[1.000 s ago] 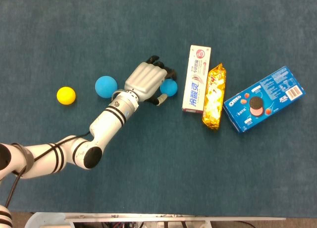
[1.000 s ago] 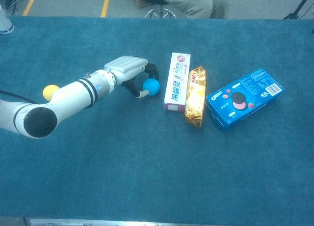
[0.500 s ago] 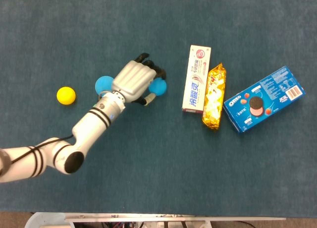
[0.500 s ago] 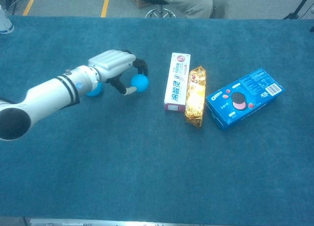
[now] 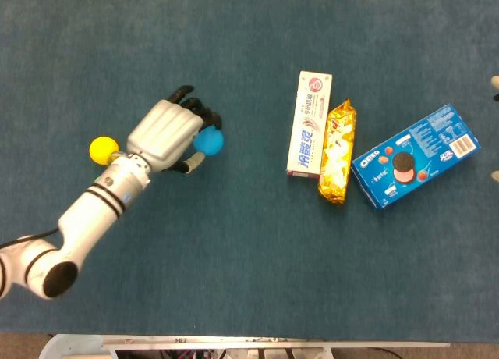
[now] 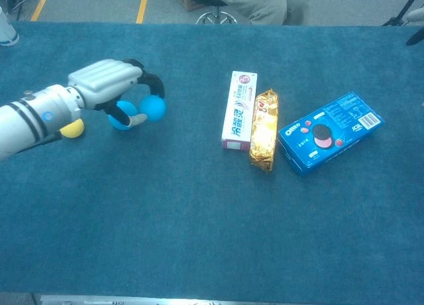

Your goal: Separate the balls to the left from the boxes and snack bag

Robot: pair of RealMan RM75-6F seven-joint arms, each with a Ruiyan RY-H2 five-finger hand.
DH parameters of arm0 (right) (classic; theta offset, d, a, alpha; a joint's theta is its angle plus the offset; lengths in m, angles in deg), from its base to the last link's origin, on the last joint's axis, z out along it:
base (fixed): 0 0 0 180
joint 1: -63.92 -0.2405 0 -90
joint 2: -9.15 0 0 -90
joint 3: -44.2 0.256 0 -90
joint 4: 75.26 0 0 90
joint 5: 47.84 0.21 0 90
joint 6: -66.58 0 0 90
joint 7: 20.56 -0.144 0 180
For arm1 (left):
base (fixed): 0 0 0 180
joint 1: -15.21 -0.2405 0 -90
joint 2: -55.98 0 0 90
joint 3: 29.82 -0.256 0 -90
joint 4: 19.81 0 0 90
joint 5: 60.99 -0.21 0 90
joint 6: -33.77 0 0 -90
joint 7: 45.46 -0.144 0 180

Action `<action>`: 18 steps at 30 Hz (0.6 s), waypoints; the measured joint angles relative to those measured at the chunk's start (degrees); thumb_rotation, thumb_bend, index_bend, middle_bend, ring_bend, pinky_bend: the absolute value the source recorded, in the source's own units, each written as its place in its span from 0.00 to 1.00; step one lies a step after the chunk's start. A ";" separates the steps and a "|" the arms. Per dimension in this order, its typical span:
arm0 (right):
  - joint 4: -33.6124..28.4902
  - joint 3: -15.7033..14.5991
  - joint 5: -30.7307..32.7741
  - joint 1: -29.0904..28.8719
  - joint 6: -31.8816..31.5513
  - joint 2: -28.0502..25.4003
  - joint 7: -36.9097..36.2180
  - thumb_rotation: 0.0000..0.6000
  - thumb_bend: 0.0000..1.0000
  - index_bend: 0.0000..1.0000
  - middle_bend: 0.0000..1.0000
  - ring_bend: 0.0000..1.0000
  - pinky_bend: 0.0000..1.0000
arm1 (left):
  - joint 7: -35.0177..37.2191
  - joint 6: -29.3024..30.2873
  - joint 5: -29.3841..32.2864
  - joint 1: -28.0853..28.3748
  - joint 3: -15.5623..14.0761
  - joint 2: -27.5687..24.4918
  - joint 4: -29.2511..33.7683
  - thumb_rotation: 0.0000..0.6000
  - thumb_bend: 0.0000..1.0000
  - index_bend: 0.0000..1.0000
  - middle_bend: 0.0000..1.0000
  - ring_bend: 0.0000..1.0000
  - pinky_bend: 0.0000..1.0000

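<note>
Blue carpeted table. Left hand curled around small blue ball, glossy and round, at fingertips. Second blue ball under palm; yellow ball beside wrist. Well right: toothpaste box, snack bag, lengthwise away; cookie box slanted.

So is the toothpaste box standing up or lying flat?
Lying flat. The toothpaste box rests on its broad printed face on the table, alongside the snack bag, in both views.
</note>
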 measured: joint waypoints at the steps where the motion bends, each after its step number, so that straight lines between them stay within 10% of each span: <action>1: 0.03 0.01 0.04 -0.08 0.11 0.13 0.05 1.00 0.00 0.02 0.23 0.14 0.27 | 0.12 0.38 -0.45 -0.39 -0.21 -0.79 0.70 1.00 0.37 0.31 0.42 0.22 0.09; 18: -0.60 0.54 0.71 -1.52 1.44 0.58 0.89 1.00 0.00 0.02 0.23 0.14 0.27 | 2.98 3.91 -6.80 -6.68 -4.30 -7.14 5.32 1.00 0.37 0.31 0.42 0.22 0.09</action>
